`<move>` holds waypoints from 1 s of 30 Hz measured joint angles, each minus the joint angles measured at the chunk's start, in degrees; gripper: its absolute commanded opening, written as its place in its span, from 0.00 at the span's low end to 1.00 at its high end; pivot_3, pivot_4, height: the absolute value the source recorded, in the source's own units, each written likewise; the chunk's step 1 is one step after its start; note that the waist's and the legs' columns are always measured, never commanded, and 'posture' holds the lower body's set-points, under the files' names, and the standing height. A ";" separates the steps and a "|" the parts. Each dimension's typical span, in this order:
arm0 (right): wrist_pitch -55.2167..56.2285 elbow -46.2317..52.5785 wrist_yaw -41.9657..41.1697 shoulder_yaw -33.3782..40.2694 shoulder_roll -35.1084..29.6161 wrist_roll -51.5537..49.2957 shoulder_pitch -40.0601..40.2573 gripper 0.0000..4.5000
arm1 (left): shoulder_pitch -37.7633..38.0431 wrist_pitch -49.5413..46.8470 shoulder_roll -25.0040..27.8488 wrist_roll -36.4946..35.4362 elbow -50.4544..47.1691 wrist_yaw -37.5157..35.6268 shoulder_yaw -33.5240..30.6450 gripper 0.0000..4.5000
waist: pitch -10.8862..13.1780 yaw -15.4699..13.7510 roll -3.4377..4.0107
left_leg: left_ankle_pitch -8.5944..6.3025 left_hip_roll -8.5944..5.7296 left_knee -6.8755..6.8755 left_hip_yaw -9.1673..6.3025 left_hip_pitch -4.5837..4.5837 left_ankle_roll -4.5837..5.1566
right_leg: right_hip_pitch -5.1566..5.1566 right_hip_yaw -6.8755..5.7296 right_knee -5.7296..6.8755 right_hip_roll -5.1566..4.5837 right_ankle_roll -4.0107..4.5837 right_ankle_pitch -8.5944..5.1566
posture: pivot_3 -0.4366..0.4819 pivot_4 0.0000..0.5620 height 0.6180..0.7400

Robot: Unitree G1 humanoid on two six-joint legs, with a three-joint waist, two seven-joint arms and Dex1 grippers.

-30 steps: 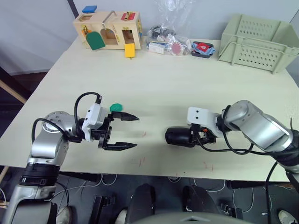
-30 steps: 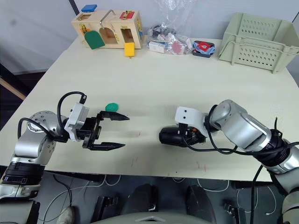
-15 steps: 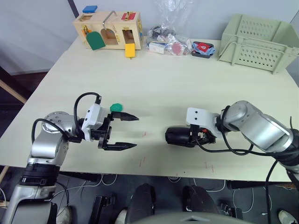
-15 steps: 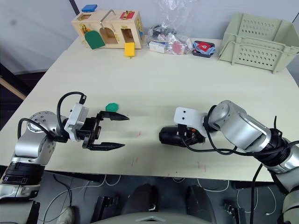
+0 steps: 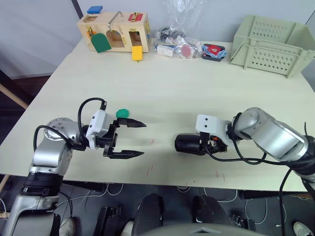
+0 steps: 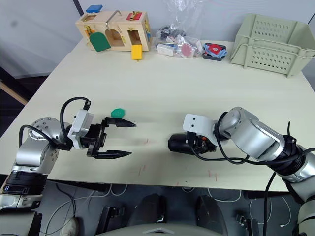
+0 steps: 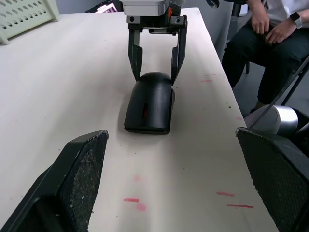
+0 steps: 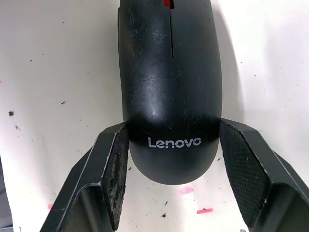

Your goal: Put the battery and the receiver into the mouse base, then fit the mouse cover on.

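While the mouse cover (image 8: 169, 87) lies seated on the mouse on the pale surface (image 5: 167, 83), near the front edge and right of centre, the right end effector (image 8: 170, 159) straddles its lettered rear end. The two black fingers (image 8: 113, 169) stand on either side of the shell. The left-hand pad touches the shell's side; the other pad sits just beside it, and it cannot be determined whether that pad makes contact, so no firm grip is confirmed. The white "Lenovo" lettering faces the right wrist camera, and a small red patch shows at the far end of the cover. In the left wrist view, the mouse points toward the left arm, with the right fingers reaching down around its rear.

The left end effector (image 5: 129, 139) hovers over the surface left of centre, well apart from the mouse, with its fingers spread wide and holding nothing. A small green piece (image 5: 122, 113) lies just behind its upper finger.

At the far edge stand a wooden toy box (image 5: 113, 31), a clear bag of small items (image 5: 179, 42), and a pale green basket (image 5: 272, 45). A seated person (image 7: 270, 34) is visible beyond the surface in the left wrist view.
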State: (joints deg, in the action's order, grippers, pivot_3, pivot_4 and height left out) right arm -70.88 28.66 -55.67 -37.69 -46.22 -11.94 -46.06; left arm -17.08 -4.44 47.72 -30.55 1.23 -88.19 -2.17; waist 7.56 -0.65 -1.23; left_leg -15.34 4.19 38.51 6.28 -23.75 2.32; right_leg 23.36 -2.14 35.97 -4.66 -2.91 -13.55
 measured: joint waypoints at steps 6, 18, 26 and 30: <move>-0.17 0.34 0.07 -0.71 -0.47 -0.03 -0.71 0.57 | 0.03 0.20 -0.22 0.00 0.04 -0.04 0.16 1.00 | 0.00 0.00 -0.01 | 0.00 0.00 0.01 -0.01 0.00 0.00 | 0.00 0.00 0.00 0.00 0.00 0.00 | 0.48 0.27 1.00; -0.04 0.75 0.51 -1.99 -0.94 -0.01 -1.14 0.57 | 0.39 0.65 -0.32 0.01 0.06 -0.06 0.40 1.00 | -0.02 -0.02 -0.02 | 0.00 0.00 0.01 0.00 0.00 0.00 | 0.00 0.00 0.01 0.00 -0.01 0.00 | 0.48 0.27 1.00; 0.20 0.72 0.62 -2.58 -1.45 -0.01 -0.96 0.57 | 0.44 0.99 -0.31 0.01 0.07 -0.09 0.40 1.00 | -0.02 -0.02 -0.03 | 0.00 0.00 0.01 0.00 0.00 0.00 | 0.00 0.00 0.00 0.00 -0.01 0.01 | 0.48 0.27 1.00; 0.62 0.77 0.98 -2.57 -1.74 -0.05 -0.51 0.57 | 0.44 1.11 -0.31 0.01 0.54 -0.16 0.41 1.00 | -0.06 -0.04 -0.09 | 0.00 0.00 0.02 -0.01 0.00 0.00 | -0.01 0.00 0.01 -0.01 0.00 0.00 | 0.48 0.27 1.00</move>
State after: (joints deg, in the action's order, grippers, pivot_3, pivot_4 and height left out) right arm -70.26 29.43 -54.69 -40.26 -47.96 -12.00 -46.57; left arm -16.64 -3.32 47.41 -30.54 1.77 -88.35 -1.76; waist 7.50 -0.69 -1.32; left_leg -15.34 4.19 38.53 6.28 -23.75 2.32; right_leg 23.35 -2.14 35.98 -4.67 -2.91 -13.54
